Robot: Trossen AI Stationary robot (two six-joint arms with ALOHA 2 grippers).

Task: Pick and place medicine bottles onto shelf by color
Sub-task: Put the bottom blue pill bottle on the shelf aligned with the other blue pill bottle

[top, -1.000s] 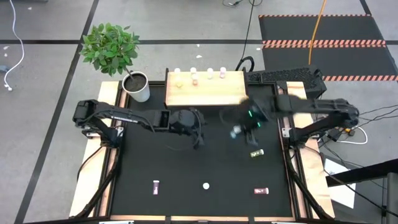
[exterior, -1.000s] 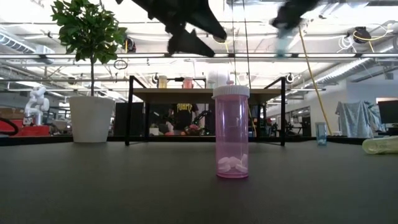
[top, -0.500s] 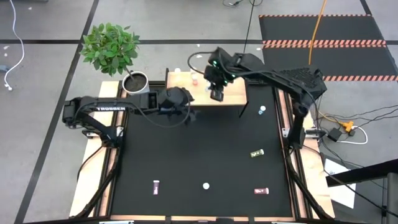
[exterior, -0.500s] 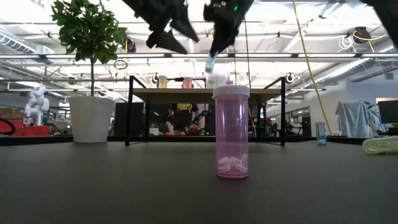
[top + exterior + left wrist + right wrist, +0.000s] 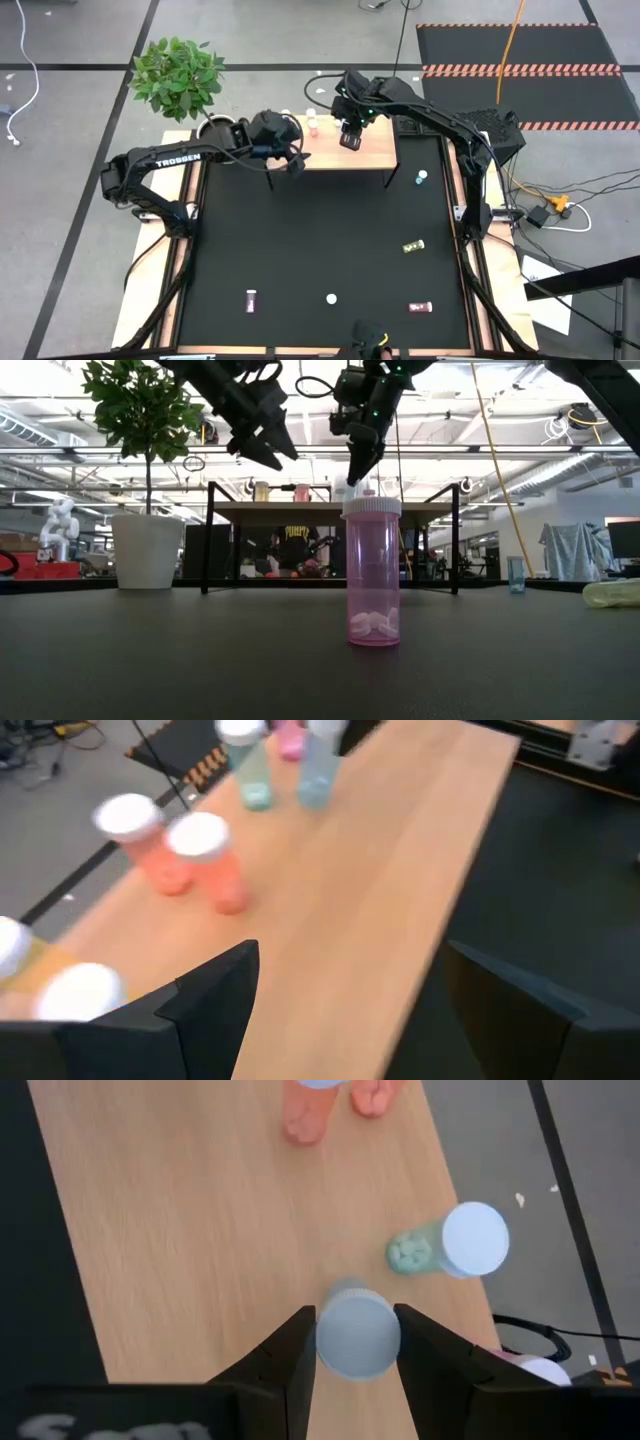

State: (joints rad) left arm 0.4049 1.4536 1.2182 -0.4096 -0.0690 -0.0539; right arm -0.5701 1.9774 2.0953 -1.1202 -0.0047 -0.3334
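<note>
Black matting covers the surface [image 5: 300,240], and the shelf [image 5: 375,150] stands at its far edge beside a potted plant [image 5: 180,75]. Above the shelf's right half, the right hand [image 5: 355,1330] is clenched on a pale blue bottle [image 5: 357,1335], its white cap showing between the fingers, held over the bare wood just beside a teal bottle [image 5: 445,1245] already standing near the shelf's far edge. Pink bottles [image 5: 205,860] and yellow ones also stand along that far edge, so the sorting looks well under way. The left hand [image 5: 340,990] hovers over the shelf's left end with its fingers spread and nothing between them. Left on the surface are 5 bottles: a magenta one [image 5: 250,298] near the front left, a standing pink one [image 5: 371,570] at the front centre, another magenta one [image 5: 420,308] at the front right, an olive one [image 5: 412,245] on its side, and a blue one [image 5: 421,178] near the right edge. I judge the task somewhat over half done.
</note>
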